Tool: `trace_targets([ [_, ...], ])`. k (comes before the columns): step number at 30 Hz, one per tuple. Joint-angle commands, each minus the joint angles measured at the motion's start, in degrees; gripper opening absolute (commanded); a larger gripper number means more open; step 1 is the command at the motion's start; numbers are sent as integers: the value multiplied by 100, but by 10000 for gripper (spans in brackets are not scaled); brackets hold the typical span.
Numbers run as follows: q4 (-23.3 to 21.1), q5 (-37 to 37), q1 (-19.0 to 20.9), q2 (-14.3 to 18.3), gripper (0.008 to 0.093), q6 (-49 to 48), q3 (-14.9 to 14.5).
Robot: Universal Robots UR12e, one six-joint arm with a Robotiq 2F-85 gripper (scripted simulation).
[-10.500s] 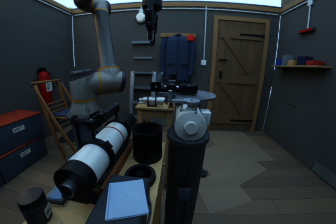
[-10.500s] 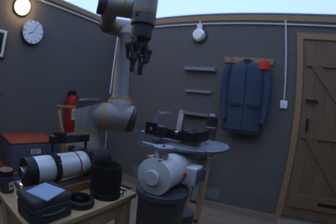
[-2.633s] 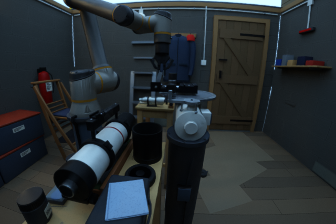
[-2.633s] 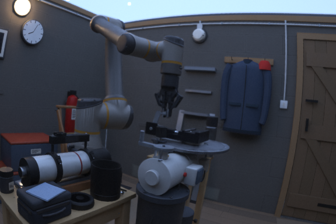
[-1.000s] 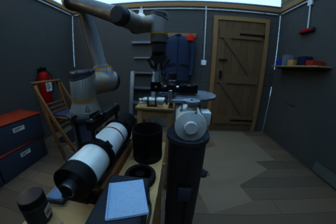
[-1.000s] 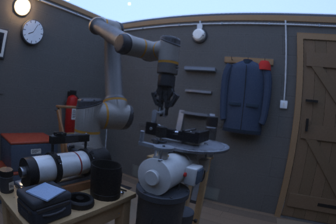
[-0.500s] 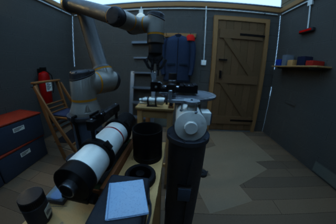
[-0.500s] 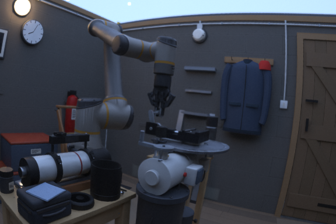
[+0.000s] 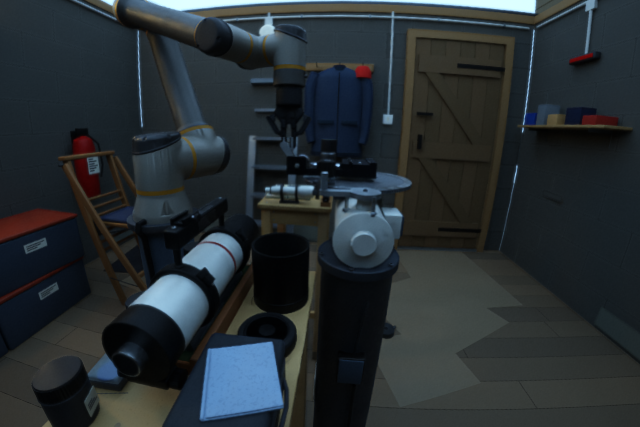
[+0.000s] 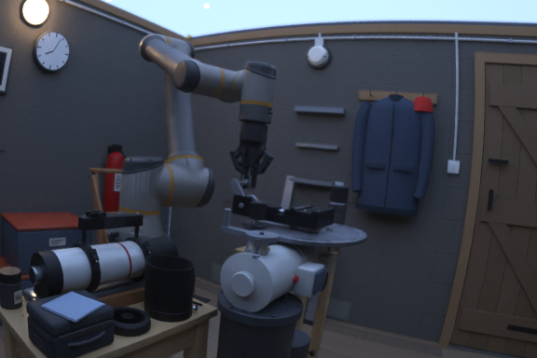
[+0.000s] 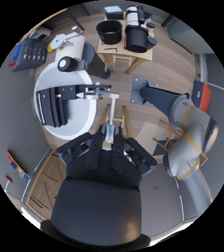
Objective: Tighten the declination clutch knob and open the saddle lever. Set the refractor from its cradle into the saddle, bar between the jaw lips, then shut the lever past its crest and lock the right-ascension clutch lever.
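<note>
The grey saddle lever point(image 11: 112, 111) stands up from the near end of the black saddle point(image 10: 286, 212) and is held at its tip in my closed gripper point(image 11: 111, 132). My gripper point(image 10: 248, 180) hangs straight down over the mount head point(image 10: 261, 277). The saddle point(image 9: 333, 166) sits empty on the grey round plate point(image 9: 380, 182). The white refractor point(image 9: 181, 290) lies in its cradle on the wooden table at the left, its dark dew shield away from the side camera. I cannot pick out the declination knob or the right-ascension lever for certain.
The dark pier point(image 9: 354, 334) carries the mount. On the table are a black cylinder point(image 9: 280, 271), a lens cap point(image 9: 268, 328), a case with a blue notebook point(image 9: 240, 380) and a small jar point(image 9: 64, 395). A chair point(image 9: 106, 205) and my arm's base point(image 9: 157, 179) stand behind.
</note>
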Motion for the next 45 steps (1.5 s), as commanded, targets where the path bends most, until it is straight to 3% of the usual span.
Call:
trace_targets([
  [1, -6, 1, -6, -11, 80, -6, 8],
  [45, -445, 1, -155, -108, 80, -155, 544],
])
